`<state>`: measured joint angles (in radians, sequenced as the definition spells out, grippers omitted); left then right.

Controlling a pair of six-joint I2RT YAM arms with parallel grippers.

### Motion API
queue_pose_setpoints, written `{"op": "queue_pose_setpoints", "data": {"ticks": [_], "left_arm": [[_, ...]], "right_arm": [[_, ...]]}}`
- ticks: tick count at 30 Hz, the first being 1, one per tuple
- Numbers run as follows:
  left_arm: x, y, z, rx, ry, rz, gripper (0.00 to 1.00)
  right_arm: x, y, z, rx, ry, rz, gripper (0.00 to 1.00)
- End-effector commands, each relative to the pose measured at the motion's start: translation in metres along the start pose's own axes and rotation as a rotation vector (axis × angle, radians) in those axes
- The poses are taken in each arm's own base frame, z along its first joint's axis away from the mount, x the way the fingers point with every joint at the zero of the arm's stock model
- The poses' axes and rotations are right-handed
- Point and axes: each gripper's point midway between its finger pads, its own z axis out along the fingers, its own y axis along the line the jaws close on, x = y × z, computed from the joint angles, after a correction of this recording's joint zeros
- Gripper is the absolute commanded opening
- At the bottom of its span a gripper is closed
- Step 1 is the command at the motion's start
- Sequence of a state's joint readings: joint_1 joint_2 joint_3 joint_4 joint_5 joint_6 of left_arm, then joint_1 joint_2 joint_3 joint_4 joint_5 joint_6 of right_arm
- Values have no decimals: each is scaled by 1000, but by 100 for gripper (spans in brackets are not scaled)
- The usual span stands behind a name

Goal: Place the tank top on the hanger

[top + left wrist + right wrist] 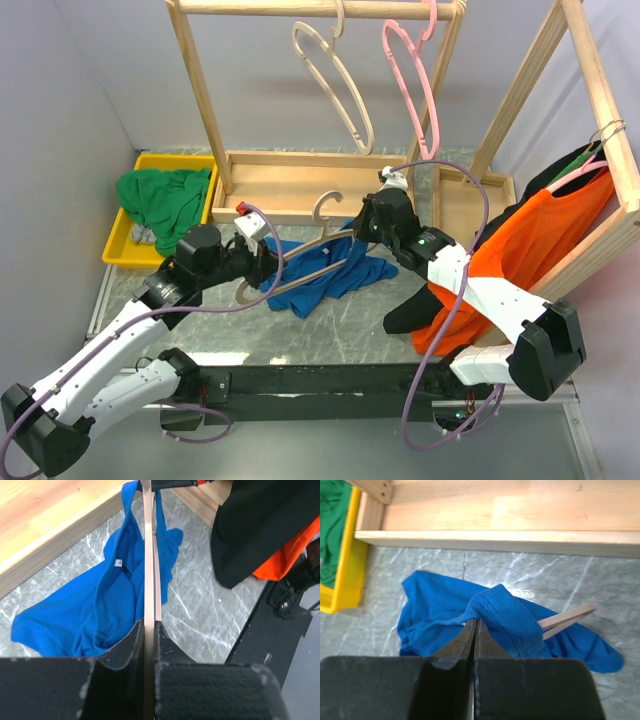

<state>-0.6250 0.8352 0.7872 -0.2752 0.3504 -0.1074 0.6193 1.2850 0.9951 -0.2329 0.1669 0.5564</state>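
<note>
The hanger is being clamped by one thin arm between the nearly closed jaws of the left gripper, running straight ahead of them. A ribbed strap of the blue tank top is being pinched in the fully closed right gripper, seemingly looped over the hanger's tip just right of those jaws. The remainder is lying below.
</note>
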Motion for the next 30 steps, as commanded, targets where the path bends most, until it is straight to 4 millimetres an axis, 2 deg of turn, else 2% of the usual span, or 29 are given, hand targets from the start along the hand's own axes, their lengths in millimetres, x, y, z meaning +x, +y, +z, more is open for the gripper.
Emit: {"op": "queue_pose_setpoints", "data": {"ticks": [1, 7, 8, 12, 13, 15, 16, 19, 21, 23, 24, 25, 27, 30], "left_arm": [[-56, 3, 12, -20, -221, -6, 1], [-56, 10, 39, -70, -250, -65, 1], [-60, 4, 42, -54, -269, -63, 1], [-63, 5, 55, -72, -302, -83, 2], [-60, 6, 61, -78, -302, -88, 2], [-62, 5, 65, -70, -315, -93, 2], [-57, 6, 69, -79, -310, -85, 3], [-47, 12, 78, -101, -306, -112, 3], [-43, 12, 79, -102, -302, -131, 4], [-39, 13, 80, -107, -313, -135, 5], [-39, 14, 80, -112, -319, -135, 5], [-39, 15, 80, -114, -330, -152, 6], [-39, 13, 81, -103, -335, -145, 5], [-32, 15, 83, -101, -341, -150, 5]], "right_arm": [[-23, 33, -14, -127, -40, 34, 0], [-24, 30, -15, -122, -67, 42, 0], [-22, 29, -14, -119, -63, 45, 0], [-20, 22, -14, -101, -85, 46, 0], [-12, 24, -13, -122, -42, 53, 0], [-16, 28, -16, -123, -48, 16, 0], [-19, 23, -15, -97, -74, 23, 0], [-13, 14, -11, -58, -57, 6, 0], [-8, 10, -11, -42, -34, 14, 12], [-13, 14, -19, -61, -50, 8, 24], [-19, 16, -19, -77, -87, 20, 34], [-17, 11, -19, -62, -88, 20, 46], [-16, 6, -20, -30, -77, 6, 50], [-23, 8, -30, -49, -109, 12, 54]]}}
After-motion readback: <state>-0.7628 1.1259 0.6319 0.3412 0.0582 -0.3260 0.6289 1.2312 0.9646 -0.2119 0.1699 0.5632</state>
